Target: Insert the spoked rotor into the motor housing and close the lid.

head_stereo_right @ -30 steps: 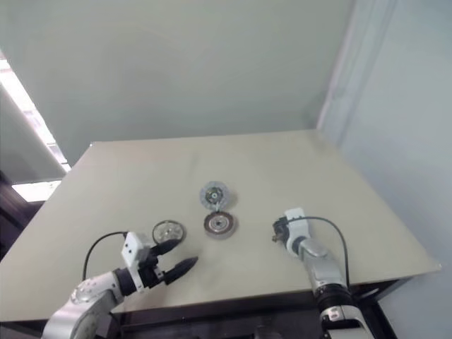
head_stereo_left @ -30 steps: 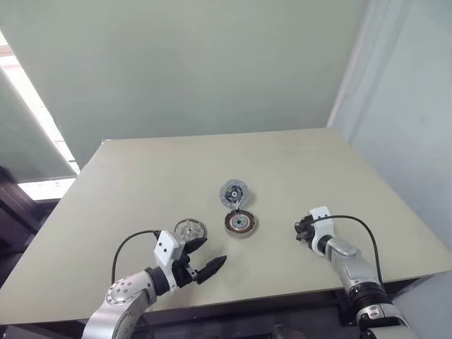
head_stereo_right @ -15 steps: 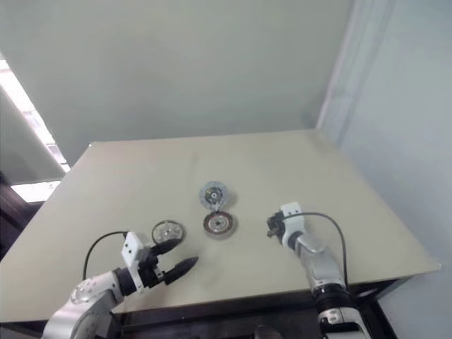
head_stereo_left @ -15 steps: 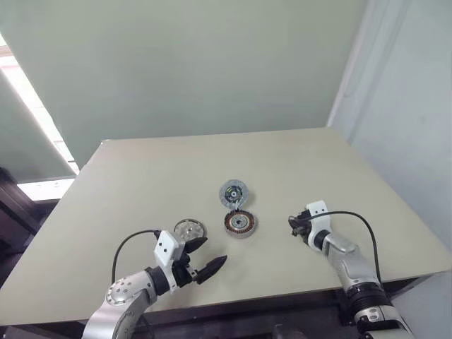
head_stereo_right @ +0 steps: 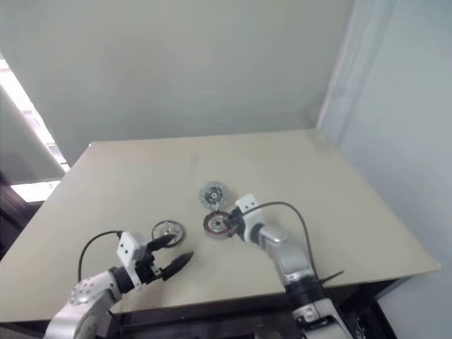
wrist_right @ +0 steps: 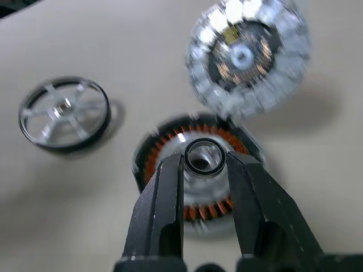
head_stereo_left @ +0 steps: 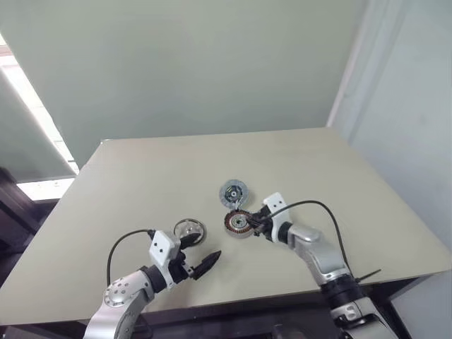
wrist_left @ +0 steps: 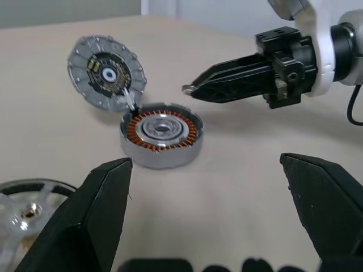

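I see my right gripper (wrist_right: pixel 204 161) pinched on a small metal ring (wrist_right: pixel 204 157), right by the motor housing (wrist_left: pixel 162 135) in the middle of the table (head_stereo_left: pixel 141 183). The lid (wrist_left: pixel 106 72) leans against the housing's far side. The spoked rotor (head_stereo_left: pixel 189 228) lies flat just beside my left gripper (head_stereo_left: pixel 198 258), whose fingers are wide apart and hold nothing

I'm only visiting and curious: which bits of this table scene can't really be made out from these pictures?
- Spoked rotor: in the left wrist view, cut off by the picture's edge and partly behind the left gripper's finger.
- Motor housing: in the right wrist view, blurred, its near side behind the right gripper.
- Lid: in the eye views, too small to show detail.
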Motion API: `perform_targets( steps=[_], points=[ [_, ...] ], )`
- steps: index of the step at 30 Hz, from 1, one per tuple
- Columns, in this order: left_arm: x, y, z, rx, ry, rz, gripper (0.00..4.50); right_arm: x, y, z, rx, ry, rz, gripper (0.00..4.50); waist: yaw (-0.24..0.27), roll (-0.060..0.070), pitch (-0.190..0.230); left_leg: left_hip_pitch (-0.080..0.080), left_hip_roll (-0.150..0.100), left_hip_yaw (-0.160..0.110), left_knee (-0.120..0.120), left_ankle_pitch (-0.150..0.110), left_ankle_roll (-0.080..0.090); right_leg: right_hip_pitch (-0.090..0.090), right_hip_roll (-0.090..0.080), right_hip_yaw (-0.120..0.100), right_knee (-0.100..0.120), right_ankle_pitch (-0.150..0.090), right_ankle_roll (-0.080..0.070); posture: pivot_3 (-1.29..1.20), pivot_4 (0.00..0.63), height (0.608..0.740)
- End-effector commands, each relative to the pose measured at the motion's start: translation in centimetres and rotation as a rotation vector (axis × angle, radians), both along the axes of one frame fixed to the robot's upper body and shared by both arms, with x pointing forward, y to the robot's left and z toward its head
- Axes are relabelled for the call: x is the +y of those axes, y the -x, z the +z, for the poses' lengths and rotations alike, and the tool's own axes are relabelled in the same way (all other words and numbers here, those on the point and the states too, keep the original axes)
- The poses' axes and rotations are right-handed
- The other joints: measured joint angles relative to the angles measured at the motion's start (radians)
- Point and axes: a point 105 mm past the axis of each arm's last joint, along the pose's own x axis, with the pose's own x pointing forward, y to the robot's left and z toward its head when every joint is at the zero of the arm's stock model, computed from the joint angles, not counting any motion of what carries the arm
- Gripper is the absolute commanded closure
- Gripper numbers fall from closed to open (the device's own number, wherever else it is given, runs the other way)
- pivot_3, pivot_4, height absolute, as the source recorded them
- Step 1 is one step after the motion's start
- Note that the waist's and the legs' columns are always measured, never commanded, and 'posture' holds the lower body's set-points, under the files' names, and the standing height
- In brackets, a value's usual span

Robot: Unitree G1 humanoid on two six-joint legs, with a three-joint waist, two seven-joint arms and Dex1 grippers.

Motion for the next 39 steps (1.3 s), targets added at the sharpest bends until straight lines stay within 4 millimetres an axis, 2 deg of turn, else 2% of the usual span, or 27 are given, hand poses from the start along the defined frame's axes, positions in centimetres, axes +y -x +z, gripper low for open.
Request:
perform_targets(
  steps=[1,9,25,39],
  points=[
    [0.4,-0.4,1.1,-0.061,0.002,0.023,0.0,0.9,-0.6,0.9,-0.036,-0.006,0.004,3.7,0.001,0.0,0.0,0.0,0.0,0.0,0.0,0.0,0.0,0.0,0.0,0.0,0.0,0.0,0.0,0.0,0.0,0.74],
    [0.9,-0.4,1.1,-0.072,-0.003,0.05,0.0,1.7,-0.8,-0.1,-0.028,0.006,0.019,3.7,0.001,0.0,0.0,-0.002,0.0,-0.001,0.0,0.0,0.0,-0.001,-0.001,-0.001,-0.001,0.001,0.002,0.0,0.0,0.74],
    [1.3,-0.5,1.1,-0.083,-0.01,0.066,0.0,2.7,-1.5,-0.5,-0.05,-0.002,0.001,3.7,0.0,0.0,0.0,-0.002,0.0,-0.002,0.0,0.0,0.0,-0.001,0.0,-0.001,-0.001,0.001,0.003,0.0,0.0,0.74],
    [1.3,-0.4,1.1,-0.083,-0.009,0.066,0.0,2.2,-2.1,-1.4,-0.045,0.065,-0.012,3.7,-0.001,0.0,0.0,-0.002,0.0,-0.002,-0.001,0.0,0.0,-0.001,0.0,-0.002,0.0,0.001,0.003,0.0,0.0,0.74]
  ],
)
